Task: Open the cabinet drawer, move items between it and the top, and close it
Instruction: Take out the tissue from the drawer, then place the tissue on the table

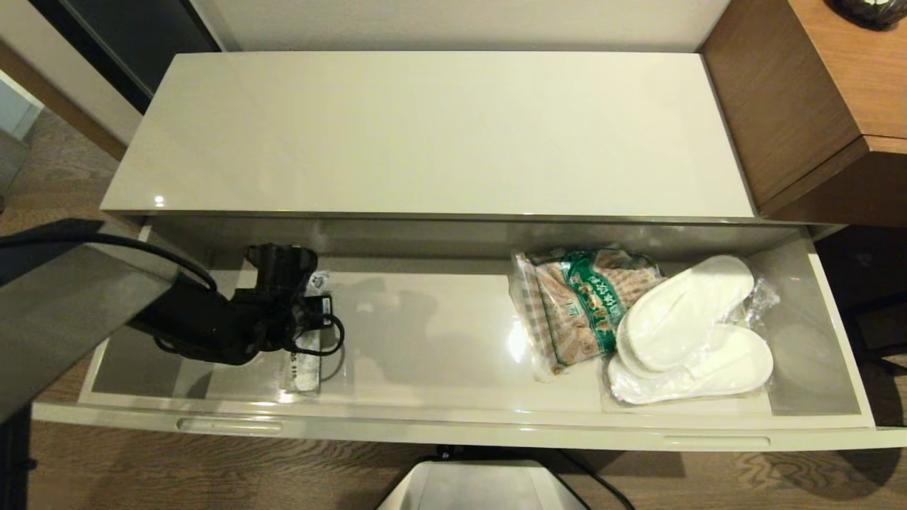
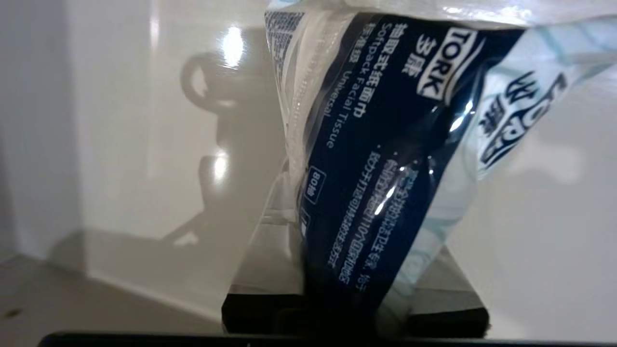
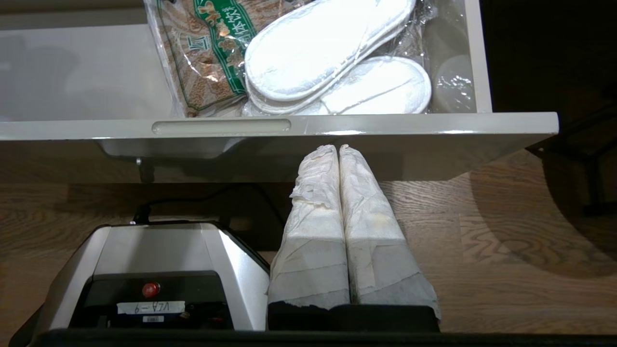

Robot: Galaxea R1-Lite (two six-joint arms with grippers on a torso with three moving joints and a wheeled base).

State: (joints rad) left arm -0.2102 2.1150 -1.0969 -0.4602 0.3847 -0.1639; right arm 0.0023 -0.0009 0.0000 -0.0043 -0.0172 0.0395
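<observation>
The cabinet's drawer [image 1: 453,425] stands pulled out below the bare glossy top [image 1: 439,134]. My left gripper [image 1: 312,312] reaches down into the drawer's left part, over a flat white pack with dark blue print [image 1: 301,365]. In the left wrist view the pack [image 2: 385,144] is pinched narrow in the left gripper [image 2: 356,231]. The wrapped white slippers [image 1: 691,329] lie at the drawer's right end. My right gripper [image 3: 339,149] hangs shut and empty below the drawer's front rim [image 3: 434,123].
A green and brown snack bag [image 1: 577,304] lies beside the slippers, partly under them. A brown wood-grain desk [image 1: 801,92] adjoins the cabinet on the right. My base [image 1: 482,485] stands on the wood floor just before the drawer.
</observation>
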